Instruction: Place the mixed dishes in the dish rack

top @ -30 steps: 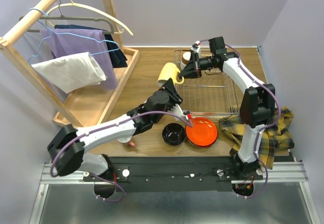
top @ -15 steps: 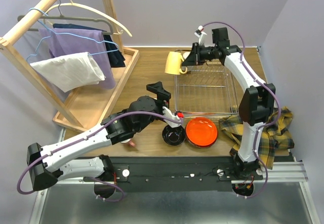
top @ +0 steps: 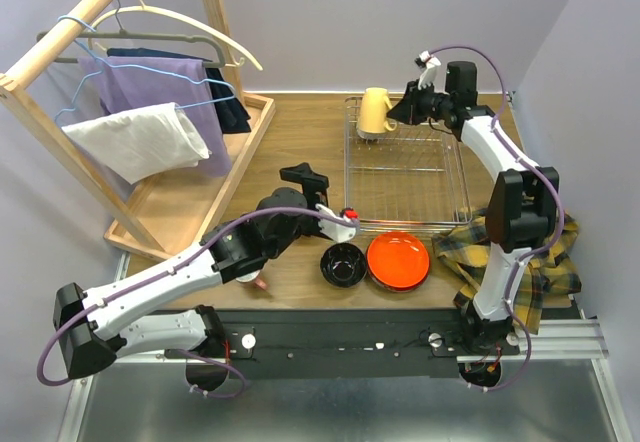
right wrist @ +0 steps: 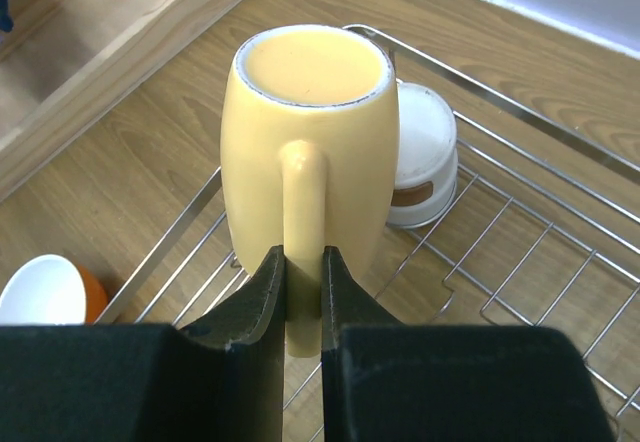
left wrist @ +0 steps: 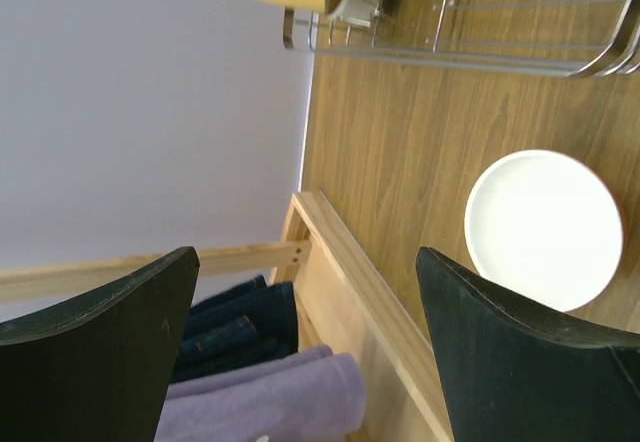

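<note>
A yellow mug (right wrist: 310, 162) hangs from the right gripper (right wrist: 300, 262), whose 2 fingers are clenched on either side of the mug's handle. The open mouth points away from the tool. The mug sits over the far left corner of the dish rack (top: 405, 177), with the rack's wire floor directly beneath the fingers. Whether its lower side already touches the wires cannot be told from the wrist view.

Just past the mug and to the gripper's right, 1 small white-and-beige cup (right wrist: 425, 152) stands upturned on the rack floor. It is the only dish seen lying loose in the rack.

The left gripper (left wrist: 305, 257) is spread wide with nothing between its fingers. It hovers over the table outside the rack's left side. A white bowl (left wrist: 545, 227) rests on the wood ahead of its right finger, apart from both fingers.

By these views the loading is at an early stage, with 1 cup stowed and the mug not yet let go. A black bowl (top: 342, 263) and an orange-red bowl (top: 398, 260) sit side by side on the table near the left gripper, in front of the rack's near rail. Together with the white bowl, that leaves at least 3 dishes to load.
</note>
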Controlling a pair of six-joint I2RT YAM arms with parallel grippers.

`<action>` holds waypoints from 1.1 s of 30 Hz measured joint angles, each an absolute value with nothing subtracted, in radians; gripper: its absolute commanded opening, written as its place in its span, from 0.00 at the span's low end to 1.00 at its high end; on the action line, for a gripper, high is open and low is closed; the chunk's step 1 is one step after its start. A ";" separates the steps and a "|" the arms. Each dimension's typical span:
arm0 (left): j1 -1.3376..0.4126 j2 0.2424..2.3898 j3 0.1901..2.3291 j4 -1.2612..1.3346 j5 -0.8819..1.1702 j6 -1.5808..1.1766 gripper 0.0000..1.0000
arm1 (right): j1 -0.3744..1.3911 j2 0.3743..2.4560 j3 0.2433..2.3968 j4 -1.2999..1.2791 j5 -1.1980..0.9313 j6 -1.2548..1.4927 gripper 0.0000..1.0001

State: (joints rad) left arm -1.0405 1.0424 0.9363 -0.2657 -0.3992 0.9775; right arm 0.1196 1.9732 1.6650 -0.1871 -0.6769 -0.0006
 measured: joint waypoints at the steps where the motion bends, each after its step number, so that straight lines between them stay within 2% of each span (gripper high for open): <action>1: -1.022 1.043 0.930 -0.262 -0.400 0.967 0.99 | 0.117 1.973 1.665 -0.178 -0.675 -0.001 0.00; 18: -0.918 1.063 0.925 -0.271 -0.368 0.844 0.99 | 0.064 1.963 1.684 -0.137 -0.675 0.022 0.01; 27: -0.917 1.083 0.925 -0.264 -0.357 0.830 0.99 | 0.052 1.858 1.602 -0.059 -0.673 -0.107 0.00; 33: -0.917 1.088 0.925 -0.271 -0.354 0.818 0.99 | 0.055 1.876 1.536 0.006 -0.640 -0.193 0.00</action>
State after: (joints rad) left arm -0.9173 1.0878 0.9245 -0.2707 -0.3542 0.8177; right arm 0.0547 1.8763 1.5360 0.0055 -0.6403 -0.1932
